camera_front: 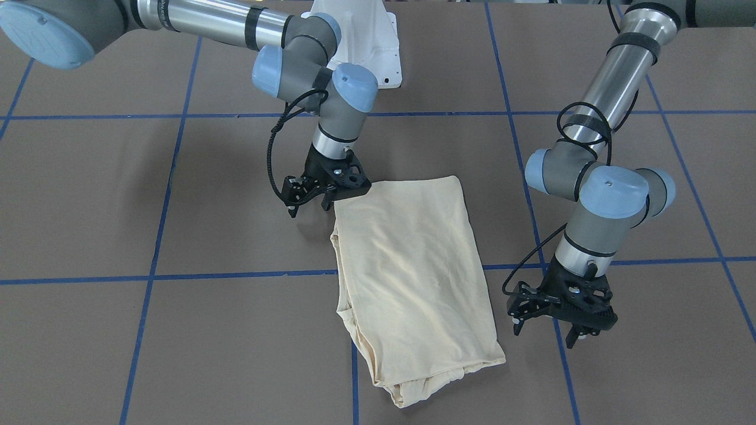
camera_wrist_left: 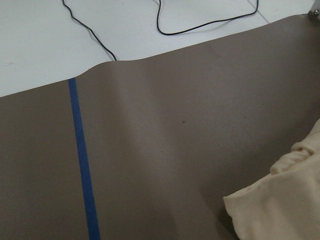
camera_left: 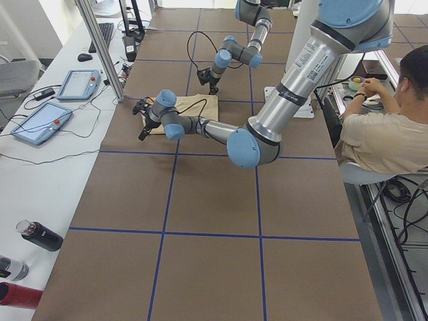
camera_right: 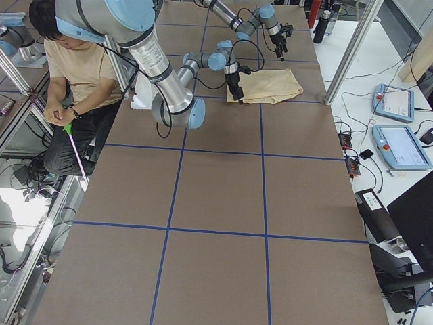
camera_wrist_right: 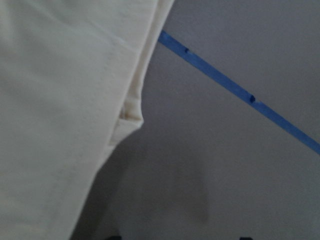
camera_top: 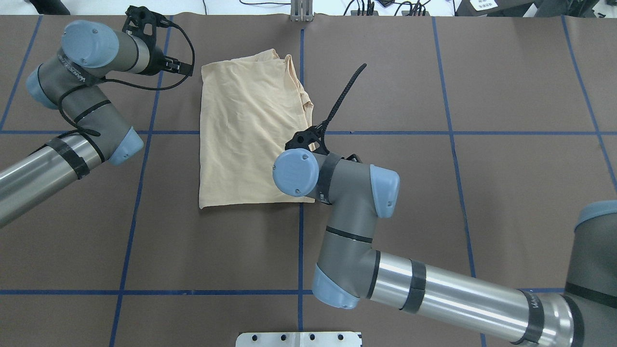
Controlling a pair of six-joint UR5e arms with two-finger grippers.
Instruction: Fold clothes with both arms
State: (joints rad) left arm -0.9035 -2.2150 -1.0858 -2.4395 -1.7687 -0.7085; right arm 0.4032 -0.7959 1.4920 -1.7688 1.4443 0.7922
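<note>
Two grippers flank one folded shirt (camera_front: 413, 265). It lies flat on the table (camera_front: 118, 195) as a long rectangle, plain side up, with no print showing.

1. Long axis. The shirt's long axis runs from its robot-side end to its far end, with a slight slant. The robot-side end is a straight, clean edge. The far end shows bunched, layered edges.

2. Right gripper (camera_front: 309, 208). It sits close above the table, just beside the shirt's robot-side corner on the robot's right. Its fingers are spread and hold nothing. In the right wrist view only the shirt's long edge shows, off to one side of the fingers.

3. Left gripper (camera_front: 544, 335). It stands off the shirt's opposite long edge, near the far end and clear of the cloth. Its fingers are spread and empty. In the left wrist view the shirt's far corner appears only at the frame's lower right.

4. Assessment. The next fold likely halves the shirt across its long axis, which calls for a grasp on both corners of one short end.
   - The right gripper is the nearer to cloth.
   - The grippers sit at diagonally opposite corners, so one probably has to travel along a long edge first.
   - The fabric is thin and layered, so a pinch may catch only the top layer.
</note>
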